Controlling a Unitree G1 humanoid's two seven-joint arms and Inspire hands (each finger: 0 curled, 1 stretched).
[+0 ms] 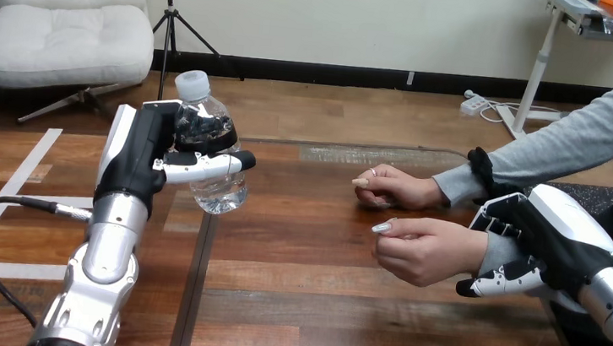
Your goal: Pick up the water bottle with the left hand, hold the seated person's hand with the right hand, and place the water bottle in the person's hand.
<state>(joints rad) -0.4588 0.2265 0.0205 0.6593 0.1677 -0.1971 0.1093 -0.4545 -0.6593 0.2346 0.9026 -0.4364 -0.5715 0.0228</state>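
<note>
Your right hand (547, 243) wraps the person's wrist (492, 252) above the surface (315, 309); beyond, your left hand (140, 153) grips the water bottle (218, 188) aloft by its middle, well apart from the person's nearer hand (419, 250). Thin clear plastic: probably light, slick, crushable. Squeeze gently.

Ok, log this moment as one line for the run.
left hand: gripping water bottle | right hand: curled round person's wrist | handover: bottle not yet in person's nearer hand

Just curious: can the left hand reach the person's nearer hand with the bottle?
Probably yes: nothing stands between the water bottle in its left hand and the person's nearer hand, though it is curled.
</note>
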